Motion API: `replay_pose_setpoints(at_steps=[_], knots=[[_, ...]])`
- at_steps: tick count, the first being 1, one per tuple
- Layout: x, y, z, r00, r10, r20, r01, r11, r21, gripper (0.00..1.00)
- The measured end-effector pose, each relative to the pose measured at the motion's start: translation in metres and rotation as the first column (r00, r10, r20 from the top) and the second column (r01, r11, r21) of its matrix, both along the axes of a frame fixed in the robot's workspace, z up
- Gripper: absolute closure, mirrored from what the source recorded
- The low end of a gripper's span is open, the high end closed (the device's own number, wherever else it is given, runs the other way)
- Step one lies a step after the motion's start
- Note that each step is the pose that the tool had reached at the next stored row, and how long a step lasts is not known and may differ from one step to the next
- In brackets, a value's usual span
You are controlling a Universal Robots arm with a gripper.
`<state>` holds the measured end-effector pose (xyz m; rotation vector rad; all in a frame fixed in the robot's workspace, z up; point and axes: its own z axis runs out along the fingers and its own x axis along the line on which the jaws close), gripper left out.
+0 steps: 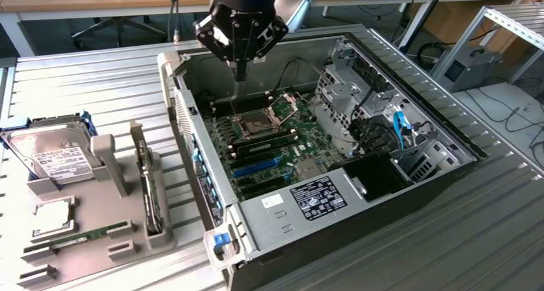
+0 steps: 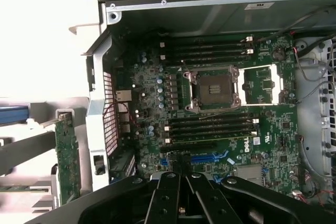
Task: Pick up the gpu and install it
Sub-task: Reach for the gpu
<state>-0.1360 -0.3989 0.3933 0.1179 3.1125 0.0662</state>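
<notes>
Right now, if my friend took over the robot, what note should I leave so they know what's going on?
Gripper: shut, holding nothing, hanging over the open computer case, above the motherboard.
The gpu: standing on edge in the grey holder at the exterior view's left, outside the case, apart from the gripper.
Done: nothing that shows. No card sits in the blue slots.
Left: the gpu is not yet picked up and not yet installed.

exterior: even, soft light | wrist: table glare-white, case shadowed
</notes>
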Motion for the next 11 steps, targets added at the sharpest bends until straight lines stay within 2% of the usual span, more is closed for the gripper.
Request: replay_pose_setpoints(at_steps=[11], knots=[[-0.0027,0.0,0.0,1.0,0.0,0.0,0.0,1.0,0.0,0.89]])
